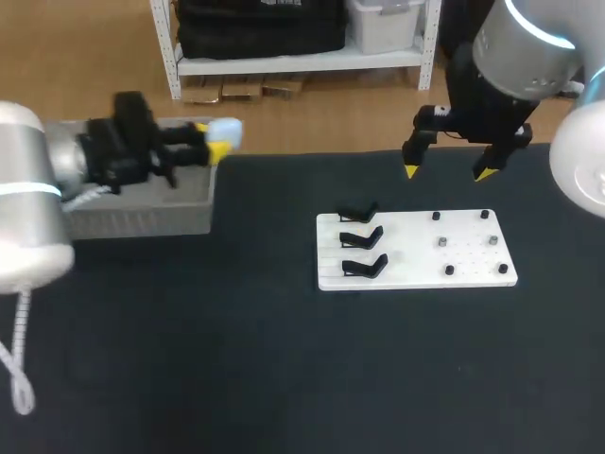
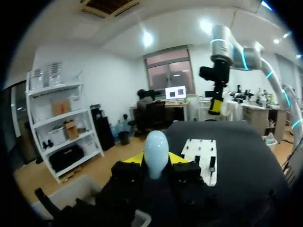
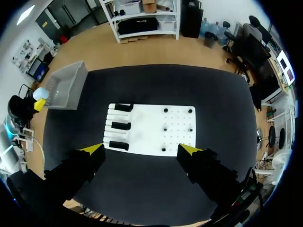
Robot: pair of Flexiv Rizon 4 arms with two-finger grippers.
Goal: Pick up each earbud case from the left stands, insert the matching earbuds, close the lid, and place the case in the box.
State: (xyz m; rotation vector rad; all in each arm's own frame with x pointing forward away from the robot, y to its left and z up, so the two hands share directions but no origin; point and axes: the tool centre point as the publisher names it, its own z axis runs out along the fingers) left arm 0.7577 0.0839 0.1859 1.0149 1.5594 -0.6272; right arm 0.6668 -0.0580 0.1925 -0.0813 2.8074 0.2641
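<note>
Left gripper pinching a pale blue earbud case; right gripper spread wide.

The left gripper's yellow fingers are pressing the earbud case from 2 sides, its rounded end sticking out past the tips, and the left arm is holding it above the far right corner of the grey box at the table's left edge. The right gripper is hovering with nothing between its fingers over the far edge of the white board, which is lying on the black table. 3 black stands are sitting in a column on the board's left side, well apart from the box.
</note>
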